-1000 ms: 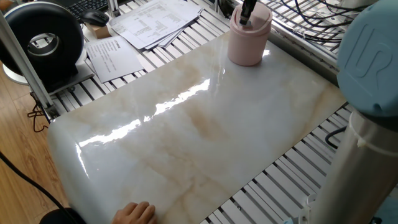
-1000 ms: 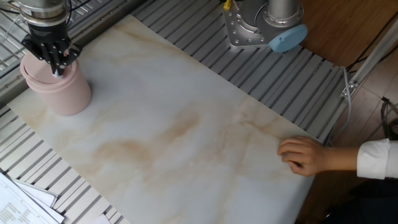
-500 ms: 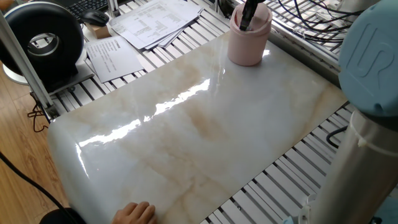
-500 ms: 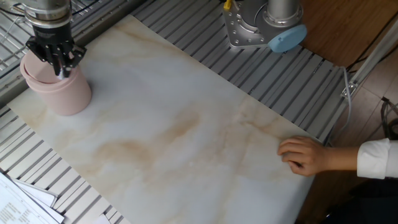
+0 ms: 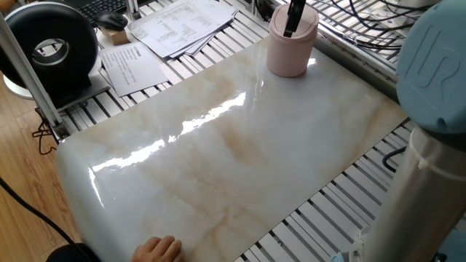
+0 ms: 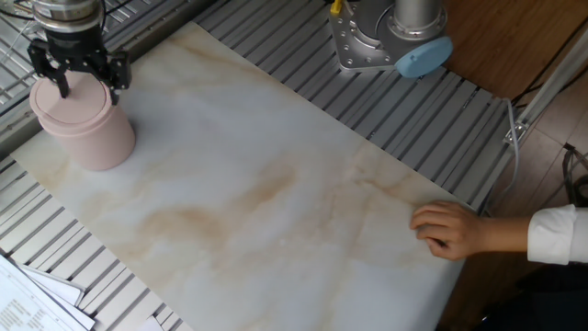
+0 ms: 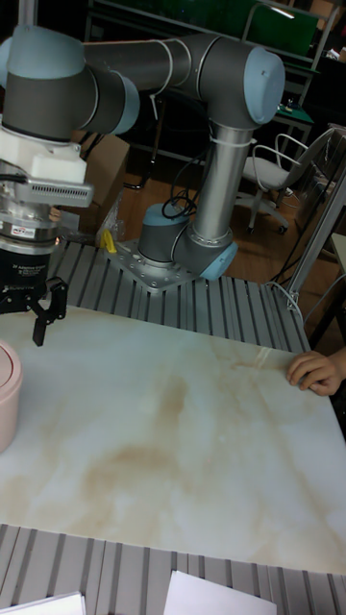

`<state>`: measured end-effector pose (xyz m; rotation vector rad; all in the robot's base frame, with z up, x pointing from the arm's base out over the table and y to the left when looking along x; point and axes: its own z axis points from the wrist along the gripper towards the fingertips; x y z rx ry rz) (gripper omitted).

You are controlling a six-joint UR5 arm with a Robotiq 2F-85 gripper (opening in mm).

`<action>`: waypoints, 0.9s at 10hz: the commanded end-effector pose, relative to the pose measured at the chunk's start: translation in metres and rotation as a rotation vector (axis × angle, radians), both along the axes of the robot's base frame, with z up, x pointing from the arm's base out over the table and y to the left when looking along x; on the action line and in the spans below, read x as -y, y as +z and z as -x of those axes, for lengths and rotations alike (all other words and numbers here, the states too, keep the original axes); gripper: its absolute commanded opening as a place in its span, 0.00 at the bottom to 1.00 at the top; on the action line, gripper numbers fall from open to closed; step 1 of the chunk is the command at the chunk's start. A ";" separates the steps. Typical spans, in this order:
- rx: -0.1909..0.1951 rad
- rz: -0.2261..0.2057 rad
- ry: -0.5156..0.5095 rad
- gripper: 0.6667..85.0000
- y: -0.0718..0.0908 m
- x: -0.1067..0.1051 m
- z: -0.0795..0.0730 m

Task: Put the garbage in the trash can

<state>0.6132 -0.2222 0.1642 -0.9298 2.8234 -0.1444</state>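
The trash can [image 5: 290, 48], a pale pink cylinder, stands at the far corner of the marble sheet [image 5: 240, 153]. It also shows in the other fixed view [image 6: 83, 124] and at the left edge of the tall view [image 7: 8, 389]. My gripper [image 6: 87, 78] hangs just above its top, open, with the fingers spread wide and nothing between them. In one fixed view the gripper [image 5: 293, 22] is a dark shape over the can's mouth. One finger [image 7: 44, 315] shows in the tall view. The garbage is out of view.
A person's hand [image 6: 450, 228] rests on the sheet's near edge, far from the can. A black round device [image 5: 51, 45] and printed paper sheets [image 5: 178, 23] lie beyond the sheet. The arm's base [image 6: 390, 35] is bolted to the slatted table. Cables run behind the can.
The gripper was shut with its tips down at the can's mouth. It has since lifted slightly and its fingers have spread wide open.
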 end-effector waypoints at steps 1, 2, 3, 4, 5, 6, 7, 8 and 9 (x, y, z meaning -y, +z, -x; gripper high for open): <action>-0.005 -0.014 0.006 0.99 0.016 0.000 0.001; -0.009 -0.018 0.012 0.98 0.017 -0.001 0.001; -0.014 -0.036 0.012 0.99 0.018 -0.009 0.002; -0.021 -0.080 -0.009 0.98 0.021 -0.025 0.005; -0.034 -0.133 -0.057 0.98 0.024 -0.047 0.009; -0.034 -0.132 -0.080 0.97 0.025 -0.063 0.008; -0.035 -0.136 -0.107 0.95 0.025 -0.083 0.007; -0.030 -0.136 -0.152 0.82 0.025 -0.104 0.005; -0.030 -0.143 -0.217 0.52 0.027 -0.123 0.004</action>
